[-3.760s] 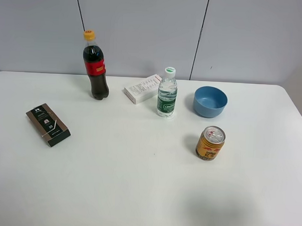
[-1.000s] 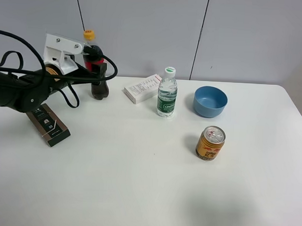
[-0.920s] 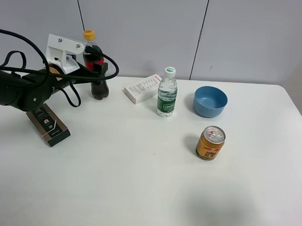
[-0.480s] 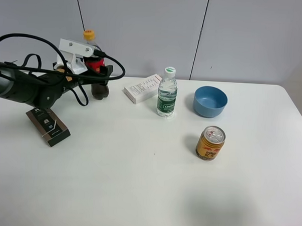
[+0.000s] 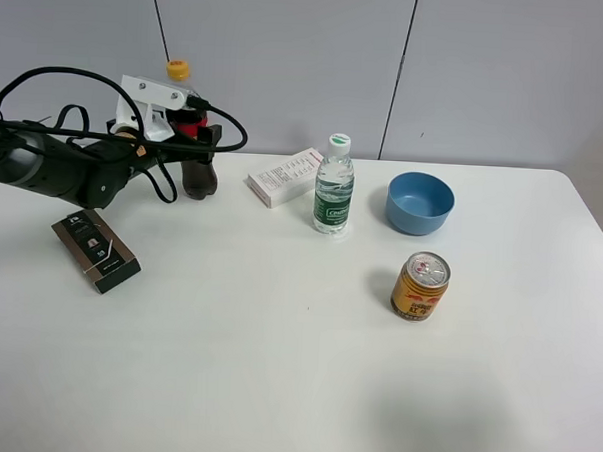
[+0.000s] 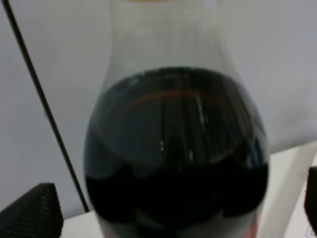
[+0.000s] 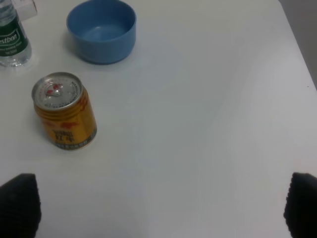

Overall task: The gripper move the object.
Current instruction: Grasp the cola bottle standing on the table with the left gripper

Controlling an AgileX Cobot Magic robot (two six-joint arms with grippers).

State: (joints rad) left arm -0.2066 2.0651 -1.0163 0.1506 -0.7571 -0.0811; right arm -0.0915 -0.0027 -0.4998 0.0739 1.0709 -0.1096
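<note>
The object, a tall cola bottle with dark liquid, a red label and a yellow cap, stands upright at the back left of the white table. My left gripper reaches in from the left and is open, one jaw on each side of the bottle at label height. In the left wrist view the bottle fills the frame between the two black fingertips, with a gap showing beside it. Over the table's right part, my right gripper is open with nothing between its fingers.
A white box and a green-labelled water bottle stand right of the cola bottle. Further right are a blue bowl and a gold can. A dark flat box lies under the left arm.
The left arm has shifted right and slightly down, bringing its open jaws further around the cola bottle. The bottle and the other items have not moved.
</note>
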